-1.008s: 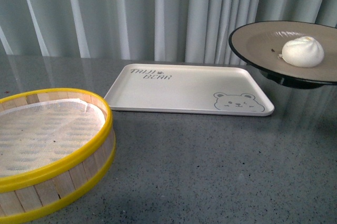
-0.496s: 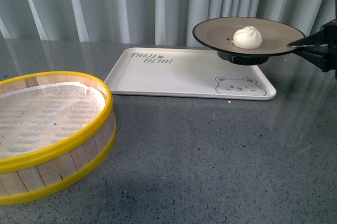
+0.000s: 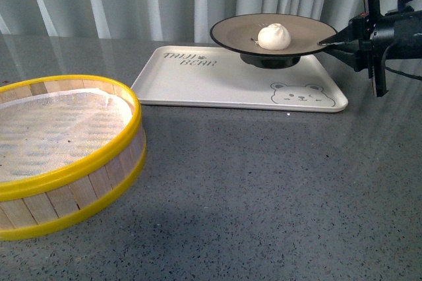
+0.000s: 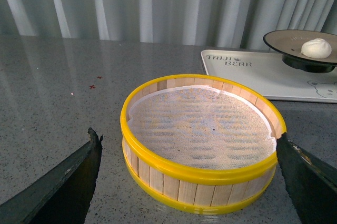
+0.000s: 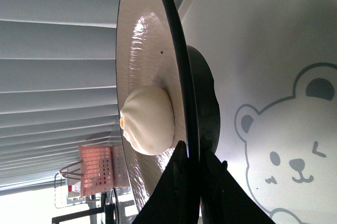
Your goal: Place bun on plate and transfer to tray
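The white pleated bun (image 3: 273,35) sits in the middle of the grey-brown, black-rimmed plate (image 3: 231,30). My right gripper (image 3: 328,43) is shut on the plate's right rim and holds it level over the far right part of the cream tray (image 3: 217,86). I cannot tell whether the plate's foot touches the tray. The right wrist view shows the jaws (image 5: 192,150) clamped on the rim of the plate (image 5: 142,50), the bun (image 5: 147,120) and the tray's bear drawing (image 5: 295,150). My left gripper (image 4: 188,137) is open and empty, in front of the steamer.
A round bamboo steamer with a yellow rim (image 3: 128,106) and white mesh liner stands at the front left, also in the left wrist view (image 4: 200,169). Grey curtains hang behind the grey speckled table (image 3: 264,188).
My right gripper has carried the plate with the bun leftward and lower, from beside the tray's right end to over its far right part. The steamer and tray have not moved.
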Controlling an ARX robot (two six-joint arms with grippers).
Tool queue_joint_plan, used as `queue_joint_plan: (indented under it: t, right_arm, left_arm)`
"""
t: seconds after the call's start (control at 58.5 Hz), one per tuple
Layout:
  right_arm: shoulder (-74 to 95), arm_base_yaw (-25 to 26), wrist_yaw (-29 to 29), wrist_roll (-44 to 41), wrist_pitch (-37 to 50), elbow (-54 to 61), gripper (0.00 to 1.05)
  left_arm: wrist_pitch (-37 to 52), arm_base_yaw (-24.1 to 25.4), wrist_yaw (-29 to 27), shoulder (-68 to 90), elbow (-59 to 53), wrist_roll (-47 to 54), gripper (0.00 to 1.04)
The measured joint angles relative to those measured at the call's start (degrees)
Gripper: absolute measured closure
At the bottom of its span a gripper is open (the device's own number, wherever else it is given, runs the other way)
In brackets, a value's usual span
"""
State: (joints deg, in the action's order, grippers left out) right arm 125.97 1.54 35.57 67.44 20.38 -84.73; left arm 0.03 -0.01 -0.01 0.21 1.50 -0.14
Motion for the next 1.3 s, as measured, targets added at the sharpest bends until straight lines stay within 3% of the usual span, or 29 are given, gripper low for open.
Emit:
queue_joint_plan:
  t: [1.247,1.299]
  right_arm:
    - [5.73,-1.14,-1.05,1.53,-3.1,-5.27,1.02]
    - [5.75,-1.16,-0.92,1.44,-3.28,-5.22,0.91]
  left_arm:
    - [0.0,0.0,-0.02,0.0,0.0,0.0,0.07]
    - [0.0,0.0,-0.02,0.0,0.0,0.0,0.07]
